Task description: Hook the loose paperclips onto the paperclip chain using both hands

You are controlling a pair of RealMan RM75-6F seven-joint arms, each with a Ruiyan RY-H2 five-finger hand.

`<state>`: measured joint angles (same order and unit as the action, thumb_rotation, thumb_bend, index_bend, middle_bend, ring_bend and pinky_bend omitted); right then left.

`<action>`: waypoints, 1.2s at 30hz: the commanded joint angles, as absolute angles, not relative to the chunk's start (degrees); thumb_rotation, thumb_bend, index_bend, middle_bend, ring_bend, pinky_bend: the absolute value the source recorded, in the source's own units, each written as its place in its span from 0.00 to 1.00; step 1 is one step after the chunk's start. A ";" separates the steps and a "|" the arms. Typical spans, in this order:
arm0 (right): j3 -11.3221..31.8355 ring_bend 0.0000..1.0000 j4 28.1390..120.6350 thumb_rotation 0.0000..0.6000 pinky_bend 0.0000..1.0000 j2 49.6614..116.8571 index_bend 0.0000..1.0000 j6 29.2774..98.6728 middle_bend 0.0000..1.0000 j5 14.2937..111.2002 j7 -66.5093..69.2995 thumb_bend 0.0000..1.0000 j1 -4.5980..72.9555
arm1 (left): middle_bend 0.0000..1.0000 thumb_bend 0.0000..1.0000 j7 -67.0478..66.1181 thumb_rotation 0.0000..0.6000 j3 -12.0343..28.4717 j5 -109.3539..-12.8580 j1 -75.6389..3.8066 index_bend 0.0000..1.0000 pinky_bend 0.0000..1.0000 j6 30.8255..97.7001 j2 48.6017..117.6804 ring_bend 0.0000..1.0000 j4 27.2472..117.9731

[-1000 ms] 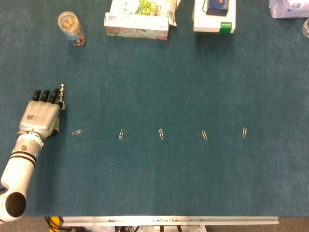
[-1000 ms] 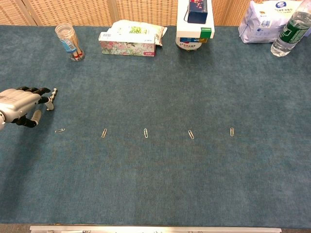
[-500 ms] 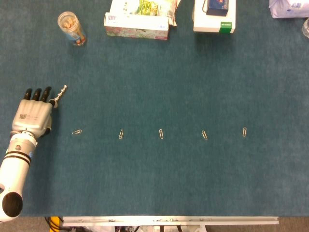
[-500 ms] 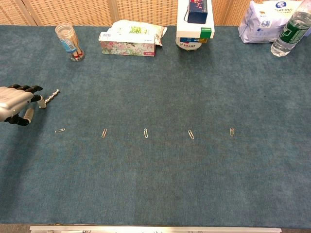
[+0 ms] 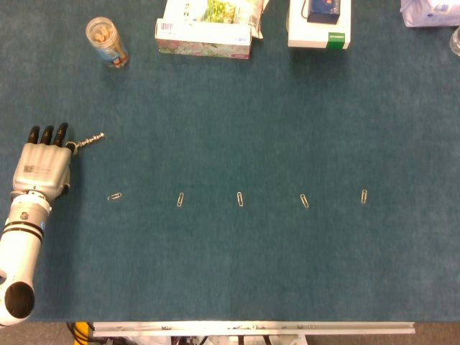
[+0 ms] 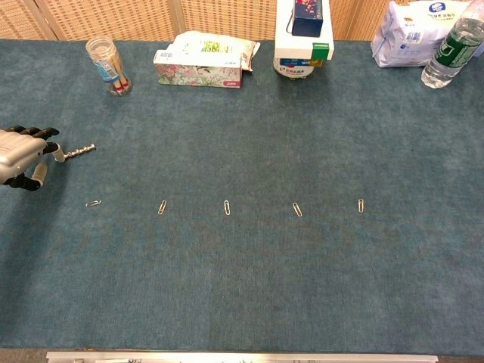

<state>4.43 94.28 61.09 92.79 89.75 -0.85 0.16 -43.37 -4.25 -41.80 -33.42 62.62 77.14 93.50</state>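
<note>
So, left hand (image 5: pixel 42 167) hugging the table's (image 5: pixel 230 273) left edge, seemingly pinching the paperclip chain (image 5: pixel 89 139), loose paperclips (image 5: pixel 240 199) lined up across open felt.

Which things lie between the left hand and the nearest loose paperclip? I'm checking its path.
Nothing: only bare blue cloth separates the left hand from the nearest paperclip, plain in the head view. The chain sticks out from its fingers, farther up.

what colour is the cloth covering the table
Dark teal blue-green table cloth, plain with no pattern; it shows best in the head view.
</note>
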 commanded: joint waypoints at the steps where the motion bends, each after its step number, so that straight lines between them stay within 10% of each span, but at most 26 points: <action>1: 4.45 0.37 94.28 1.00 0.44 61.06 0.43 92.87 0.42 89.75 -0.80 0.61 0.12 | 0.00 0.72 -43.53 1.00 -4.08 -41.58 -33.41 0.24 0.00 62.66 77.31 0.00 93.19; 23: 4.46 0.37 94.24 1.00 0.44 61.05 0.43 92.76 0.42 89.78 -0.73 0.61 0.17 | 0.00 0.71 -41.45 1.00 -2.10 -44.14 -31.96 0.22 0.00 65.67 75.74 0.00 96.72; 36: 4.52 0.37 94.24 1.00 0.44 61.02 0.43 92.73 0.42 89.71 -0.60 0.61 0.20 | 0.00 0.27 -34.55 1.00 3.80 -39.70 -32.66 0.36 0.00 62.26 78.10 0.00 91.83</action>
